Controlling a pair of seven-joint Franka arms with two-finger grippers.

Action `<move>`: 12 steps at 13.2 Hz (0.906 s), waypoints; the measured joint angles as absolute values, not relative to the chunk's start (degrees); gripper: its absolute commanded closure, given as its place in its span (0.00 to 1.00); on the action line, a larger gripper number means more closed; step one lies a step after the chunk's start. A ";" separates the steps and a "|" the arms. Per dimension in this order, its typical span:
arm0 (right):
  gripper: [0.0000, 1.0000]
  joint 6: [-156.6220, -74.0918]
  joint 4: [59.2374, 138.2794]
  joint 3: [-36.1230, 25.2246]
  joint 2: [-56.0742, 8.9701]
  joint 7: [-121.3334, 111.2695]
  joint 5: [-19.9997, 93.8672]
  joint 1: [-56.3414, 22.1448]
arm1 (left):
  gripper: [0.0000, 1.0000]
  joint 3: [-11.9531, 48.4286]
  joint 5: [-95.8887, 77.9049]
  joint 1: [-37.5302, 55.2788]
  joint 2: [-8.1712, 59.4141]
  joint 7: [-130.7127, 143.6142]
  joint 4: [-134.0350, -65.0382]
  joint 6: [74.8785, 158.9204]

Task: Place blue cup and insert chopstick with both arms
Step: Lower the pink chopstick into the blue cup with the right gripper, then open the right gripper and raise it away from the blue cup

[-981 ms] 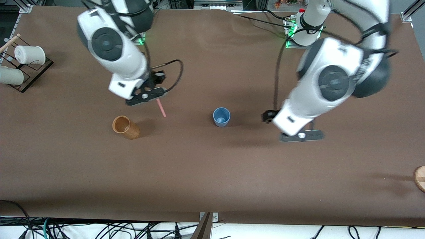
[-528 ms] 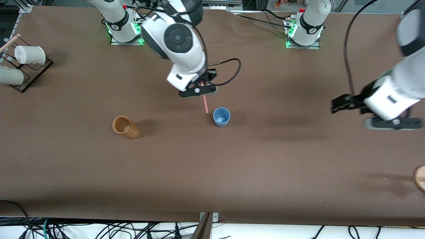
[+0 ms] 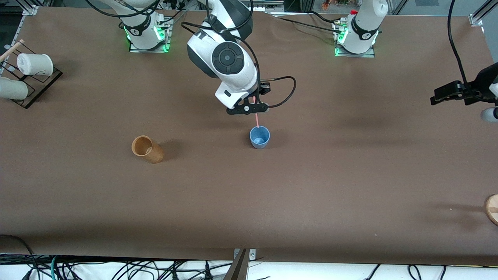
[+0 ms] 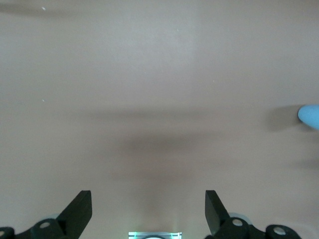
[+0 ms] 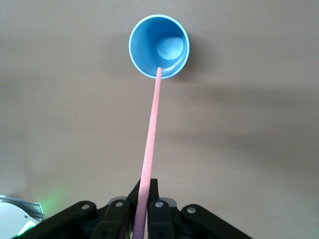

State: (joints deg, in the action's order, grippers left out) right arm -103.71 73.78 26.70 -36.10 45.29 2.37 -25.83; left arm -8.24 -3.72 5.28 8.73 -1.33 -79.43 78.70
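Brown-covered table (image 3: 249, 202), cables (image 3: 116, 268) below

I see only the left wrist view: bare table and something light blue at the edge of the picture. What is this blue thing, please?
Observer: It is the blue cup, standing upright about midway between the two arms' ends of the table.
Operator: Where is the chopstick?
Observer: The right hand is shut on the chopstick and holds it over the cup, lower tip at the rim.
Operator: Is the tip inside the cup?
Observer: I cannot tell. The right wrist view shows the tip at the rim's edge, not over the middle of the opening. Your open left hand is over bare table toward the left arm's end.
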 measured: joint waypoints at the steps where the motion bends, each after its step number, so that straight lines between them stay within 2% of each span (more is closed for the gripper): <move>1: 1.00 -104.16 73.78 26.70 -36.57 45.32 2.37 -25.87 | 0.00 -7.91 -3.72 5.32 8.30 -1.40 -80.13 78.76; 4: 0.98 -105.76 73.78 26.62 -38.12 45.32 2.19 -25.88 | 0.00 -6.40 -3.70 4.67 7.90 -1.49 -81.10 79.33; 5: 0.83 -106.80 73.78 26.34 -38.70 45.32 1.96 -25.91 | 0.00 -5.17 -3.54 3.82 7.90 -1.49 -81.23 79.61; 6: 0.23 -108.16 73.77 25.78 -39.22 45.23 1.75 -25.92 | 0.00 -4.02 -3.24 3.12 7.90 -1.49 -81.32 79.68; 7: 0.00 -109.93 73.77 25.10 -39.67 44.79 1.46 -25.91 | 0.00 -3.50 -3.14 2.93 7.90 -1.49 -81.35 79.71; 12: 0.00 -111.12 72.30 22.01 -39.22 43.81 -0.58 -24.57 | 0.00 -3.08 -3.13 2.92 7.91 -1.49 -81.41 79.75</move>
